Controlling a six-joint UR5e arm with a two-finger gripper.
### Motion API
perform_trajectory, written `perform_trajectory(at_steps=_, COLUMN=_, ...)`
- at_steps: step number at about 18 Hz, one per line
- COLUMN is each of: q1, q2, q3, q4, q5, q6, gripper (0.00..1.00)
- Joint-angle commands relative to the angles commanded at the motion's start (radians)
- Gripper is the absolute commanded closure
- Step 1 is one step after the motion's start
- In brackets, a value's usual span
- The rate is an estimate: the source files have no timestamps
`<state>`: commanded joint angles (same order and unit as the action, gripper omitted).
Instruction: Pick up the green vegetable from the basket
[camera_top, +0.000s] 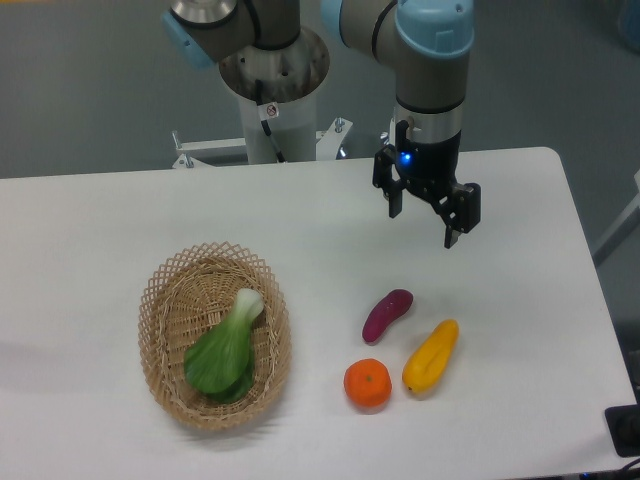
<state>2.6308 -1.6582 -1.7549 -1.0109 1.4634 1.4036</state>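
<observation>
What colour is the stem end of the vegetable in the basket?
Pale whitish-green stem end, seen in the fixed camera view.

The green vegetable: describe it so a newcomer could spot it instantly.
Find the wicker basket on the table's left side. The green vegetable lies inside it, alone. Broad bright green leaves and a pale stem end set it apart from the purple, orange and yellow pieces lying outside.

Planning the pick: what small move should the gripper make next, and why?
Probably swing across toward the basket: the gripper hangs open and empty above the far side of the table, well away from the green vegetable lying inside.
</observation>
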Motion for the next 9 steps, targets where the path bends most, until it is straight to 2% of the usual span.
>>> perform_trajectory(at_steps=5, q1=-0.003, q2=0.002, q3=-0.006, q4=-0.002, q5=0.002, q6=-0.023, gripper=0.00)
perform_trajectory(at_steps=9, q1=-0.032, q2=-0.003, q3=-0.028, q4=0.012, q5=-0.005, q6=-0.154, gripper=0.00)
